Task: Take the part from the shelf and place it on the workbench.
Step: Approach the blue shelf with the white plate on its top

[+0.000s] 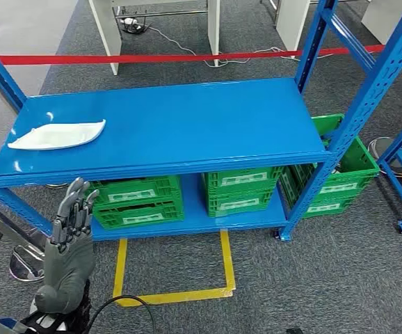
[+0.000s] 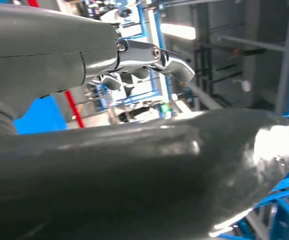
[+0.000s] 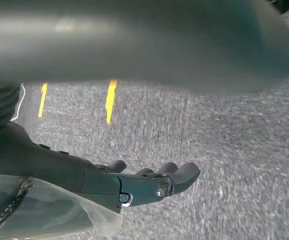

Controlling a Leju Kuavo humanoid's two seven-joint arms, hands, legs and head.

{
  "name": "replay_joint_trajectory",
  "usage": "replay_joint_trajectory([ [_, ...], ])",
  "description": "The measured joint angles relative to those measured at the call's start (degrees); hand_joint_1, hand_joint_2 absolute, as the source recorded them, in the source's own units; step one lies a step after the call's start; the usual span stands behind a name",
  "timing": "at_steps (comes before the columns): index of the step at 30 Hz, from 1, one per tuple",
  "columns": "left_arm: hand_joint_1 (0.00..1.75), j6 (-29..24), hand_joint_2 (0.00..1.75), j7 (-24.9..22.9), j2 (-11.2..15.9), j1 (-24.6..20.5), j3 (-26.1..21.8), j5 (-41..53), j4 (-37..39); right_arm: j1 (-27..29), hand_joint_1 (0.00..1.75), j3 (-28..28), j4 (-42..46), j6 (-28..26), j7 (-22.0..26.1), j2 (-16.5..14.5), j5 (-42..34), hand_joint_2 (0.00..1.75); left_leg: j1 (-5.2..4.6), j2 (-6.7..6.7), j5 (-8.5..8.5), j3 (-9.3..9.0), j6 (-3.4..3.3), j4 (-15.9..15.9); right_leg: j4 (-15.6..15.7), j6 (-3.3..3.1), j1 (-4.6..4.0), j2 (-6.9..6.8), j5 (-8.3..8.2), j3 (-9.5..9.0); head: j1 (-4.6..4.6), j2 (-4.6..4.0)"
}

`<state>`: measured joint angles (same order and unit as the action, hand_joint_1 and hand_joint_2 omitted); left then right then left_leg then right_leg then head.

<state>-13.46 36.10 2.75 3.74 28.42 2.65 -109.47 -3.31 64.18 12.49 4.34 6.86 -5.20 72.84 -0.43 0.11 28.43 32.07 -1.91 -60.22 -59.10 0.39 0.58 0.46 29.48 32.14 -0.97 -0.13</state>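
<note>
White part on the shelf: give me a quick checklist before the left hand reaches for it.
1. White part lies flat on the blue shelf, left end: ok.
2. Nothing beside or on the part: ok.
3. Left hand raised, holding nothing: ok.
4. Left hand over the shelf: not ok, it is in front of and below the shelf edge.
5. Right hand free, over the carpet: ok.
6. Workbench in sight: cannot tell.

We're in a workshop or warehouse bay: a blue steel shelf rack (image 1: 156, 129) dominates, green plastic crates (image 1: 135, 202) stacked on its lower tier and more to its right, grey carpet floor (image 1: 346, 278) under it, a yellow tape square (image 1: 172, 296) marked in front of it, a red barrier tape (image 1: 151, 58) behind it, white bench legs (image 1: 107, 31) and loose cables (image 1: 188, 42) beyond that
</note>
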Motion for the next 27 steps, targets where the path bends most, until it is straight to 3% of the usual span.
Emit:
replay_joint_trajectory([
  [4, 0.00, -0.48, 0.00, 0.09, 0.13, 0.07, 0.69, 0.39, -0.92, -0.15, 0.00, 0.03, -0.07, 0.03, 0.12, 0.04, 0.20, 0.00, -0.09, 0.03, -0.03, -0.13, 0.08, 1.60, 0.27, 0.94, 0.10, -0.13, -0.33, 0.56, 0.12, 0.01],
  [6, 0.00, -0.71, 0.00, 0.14, 0.20, 0.04, 1.05, 0.50, -1.40, -0.16, 0.00, 0.03, -0.10, 0.08, 0.21, 0.05, 0.27, 0.00, 0.30, 0.11, -0.56, -0.48, 0.04, 2.57, -1.05, 1.45, 0.04, -0.20, 0.78, 1.26, 0.05, 0.01],
  [9, 0.00, -1.33, 0.00, 0.25, 0.28, 0.19, 1.52, 0.97, -1.70, -0.16, 0.00, 0.02, -0.19, 0.14, 0.36, 0.04, 0.43, 0.00, 0.39, 0.26, -0.85, -0.58, -0.13, 3.04, -10.81, 2.05, 0.14, -0.26, 5.59, 5.88, -0.06, 0.01],
  [10, 0.00, -1.58, 0.00, 0.31, 0.31, 0.31, 1.60, 1.21, -1.73, -0.10, 0.00, 0.02, -0.22, 0.21, 0.40, 0.04, 0.54, 0.00, 0.35, 0.29, -0.84, -0.55, -0.14, 3.03, -13.88, 2.21, 0.17, -0.28, 6.56, 7.37, -0.07, 0.00],
  [11, 0.00, -1.80, 0.00, 0.37, 0.33, 0.41, 1.65, 1.40, -1.74, -0.03, 0.00, 0.02, -0.23, 0.32, 0.45, 0.05, 0.64, 0.00, 0.32, 0.30, -0.83, -0.58, -0.14, 3.01, -15.09, 2.31, 0.18, -0.28, 6.47, 7.99, -0.06, 0.00],
  [12, 0.00, -2.03, 0.00, 0.41, 0.34, 0.52, 1.67, 1.56, -1.77, 0.01, 0.00, 0.02, -0.23, 0.51, 0.50, 0.06, 0.78, 0.00, 0.32, 0.29, -0.81, -0.64, -0.11, 2.99, -13.96, 2.34, 0.18, -0.30, 5.23, 7.48, -0.09, 0.01],
  [15, 0.00, -2.56, 0.00, 0.57, 0.40, 0.69, 1.68, 1.85, -1.99, -0.09, 0.00, 0.01, -0.23, 1.17, 0.61, 0.15, 1.07, 0.00, 0.25, 0.06, -0.50, -0.83, 0.36, 2.69, -2.62, 2.04, 0.24, 0.05, -0.01, 1.76, -0.08, 0.01],
  [17, 0.00, -2.80, 0.00, 0.67, 0.44, 0.68, 1.69, 2.08, -2.22, -0.09, 0.00, 0.00, -0.27, 1.48, 0.63, 0.18, 1.16, 0.00, 0.08, -0.22, -0.44, -0.61, 0.93, 2.43, 1.00, 1.52, 0.18, 0.36, -0.55, -0.28, -0.04, 0.00],
  [19, 0.00, -3.03, 0.00, 0.74, 0.50, 0.73, 1.71, 2.25, -2.35, 0.08, 0.00, -0.01, -0.31, 1.70, 0.63, 0.15, 1.23, 0.00, 0.06, -0.51, -0.50, -0.45, 1.43, 2.35, 1.14, 0.89, 0.14, -0.01, -0.54, -0.43, -0.03, 0.01],
  [21, 0.00, -3.27, 0.00, 0.80, 0.56, 0.75, 1.73, 2.29, -2.44, 0.13, 0.00, -0.01, -0.33, 1.86, 0.64, 0.12, 1.27, 0.00, 0.17, -0.66, 0.66, 0.12, 2.05, 0.87, 1.36, 0.17, 0.34, -0.61, -0.65, -0.53, 0.15, 0.02],
  [22, 0.00, -3.39, 0.00, 0.82, 0.58, 0.74, 1.73, 2.30, -2.48, 0.09, 0.00, -0.01, -0.34, 1.88, 0.65, 0.10, 1.28, 0.00, 0.27, -0.65, 2.07, 1.08, 2.41, -1.37, 1.47, -0.14, 0.48, -0.98, -0.71, -0.58, 0.29, 0.01],
  [25, 0.00, -3.54, 0.00, 0.84, 0.63, 0.82, 1.73, 2.33, -2.52, 0.06, 0.00, 0.01, -0.34, 1.89, 0.73, 0.11, 1.25, 0.00, 0.62, -0.56, 6.91, 6.05, 3.14, -12.24, 1.46, -0.53, 0.45, -2.17, -0.63, -0.59, 0.53, 0.00],
  [26, 0.00, -3.57, 0.00, 0.84, 0.64, 0.86, 1.73, 2.34, -2.52, 0.04, 0.00, 0.00, -0.34, 1.93, 0.79, 0.11, 1.23, 0.00, 0.67, -0.53, 7.13, 6.98, 3.21, -14.15, 1.46, -0.55, 0.43, -2.63, -0.58, -0.62, 0.53, 0.00],
  [27, 0.00, -3.62, 0.00, 0.84, 0.66, 0.87, 1.73, 2.34, -2.52, 0.02, 0.00, -0.01, -0.35, 1.98, 0.85, 0.10, 1.24, 0.00, 0.70, -0.44, 6.17, 6.86, 3.19, -13.77, 1.45, -0.53, 0.43, -3.12, -0.52, -0.71, 0.54, 0.00],
])
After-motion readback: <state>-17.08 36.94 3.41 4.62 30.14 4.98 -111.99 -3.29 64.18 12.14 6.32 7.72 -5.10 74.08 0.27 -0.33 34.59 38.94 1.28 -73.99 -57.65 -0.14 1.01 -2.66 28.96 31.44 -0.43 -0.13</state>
